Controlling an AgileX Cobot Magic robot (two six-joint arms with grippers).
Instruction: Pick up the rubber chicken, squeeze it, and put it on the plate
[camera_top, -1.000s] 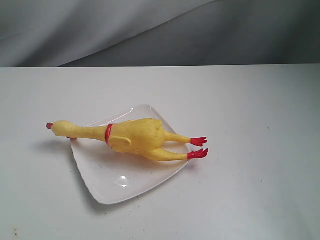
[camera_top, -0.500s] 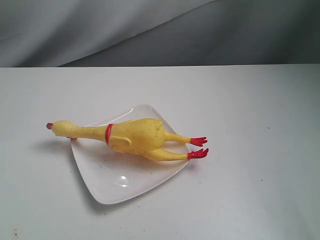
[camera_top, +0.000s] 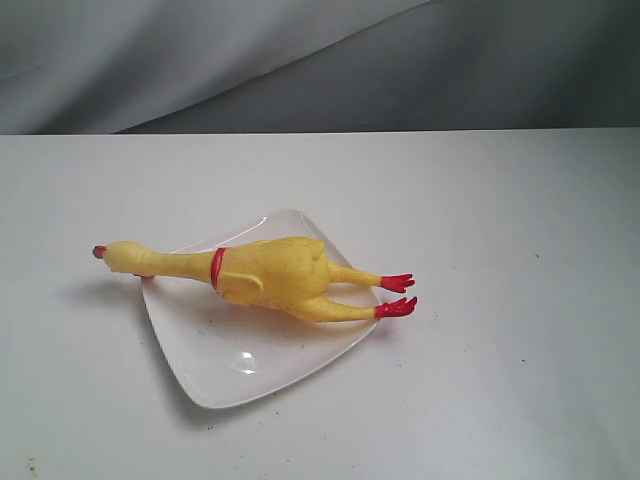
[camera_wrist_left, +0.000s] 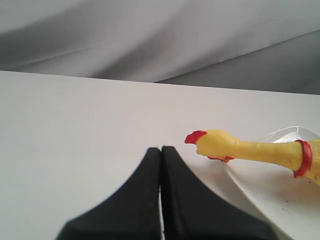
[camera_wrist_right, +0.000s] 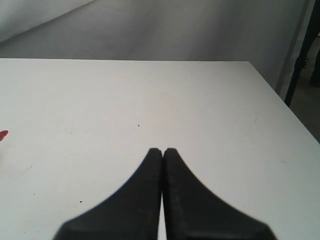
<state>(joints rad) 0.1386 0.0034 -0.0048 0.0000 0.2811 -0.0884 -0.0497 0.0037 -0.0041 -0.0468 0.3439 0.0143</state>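
The yellow rubber chicken (camera_top: 270, 272) lies on its side across the white plate (camera_top: 240, 360), its head past the plate's left edge and its red feet at the right edge. No arm shows in the exterior view. In the left wrist view my left gripper (camera_wrist_left: 160, 148) is shut and empty, a little short of the rubber chicken's head (camera_wrist_left: 215, 144) and the plate's rim (camera_wrist_left: 260, 187). My right gripper (camera_wrist_right: 162, 150) is also shut with nothing in it, over bare table; a red foot tip (camera_wrist_right: 3, 134) shows at that view's edge.
The white table (camera_top: 500, 220) spreads around the plate, with a grey cloth backdrop (camera_top: 300, 60) behind it. The table's corner and a dark stand (camera_wrist_right: 300, 55) appear in the right wrist view.
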